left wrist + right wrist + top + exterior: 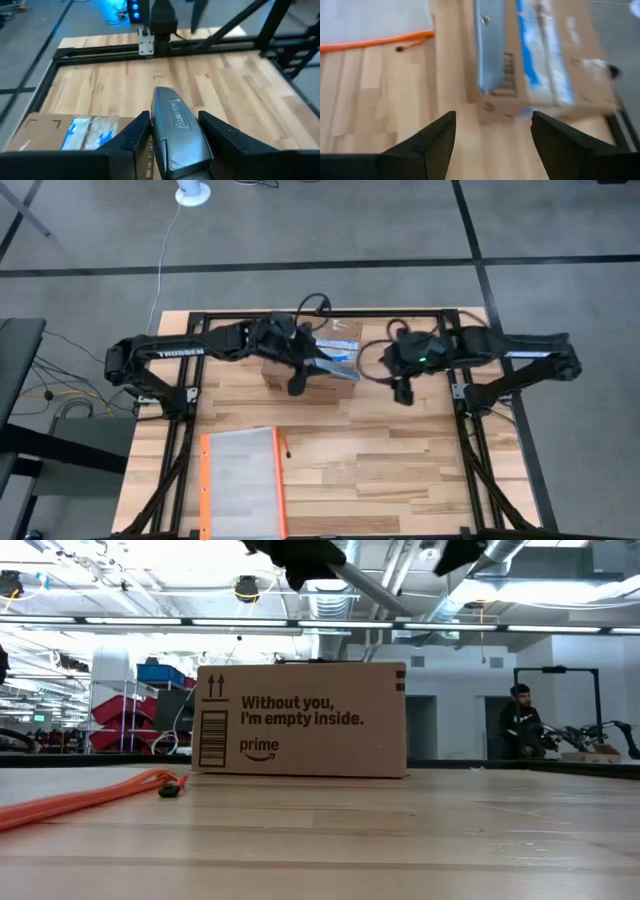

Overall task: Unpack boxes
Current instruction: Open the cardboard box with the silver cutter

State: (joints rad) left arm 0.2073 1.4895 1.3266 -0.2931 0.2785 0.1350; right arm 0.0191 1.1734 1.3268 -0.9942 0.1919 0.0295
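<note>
**One brown box, one pouch, two grippers**

One brown corrugated box (pixel 310 367) sits upper centre in the high view, blue-and-white tape along its top, black arrows, a barcode and printed words on its side. One silver utility knife (pixel 175 131) is clamped between the left gripper (pixel 297 383) fingers over the box. One right gripper (pixel 403 392) hangs just right of it, fingers spread. One orange-edged clear pouch (pixel 240 480) lies lower left.

Bare table (pixel 400 470) right of the pouch (pixel 242 480); the box (pixel 335 375) blocks the far middle, both arms overhead.
</note>
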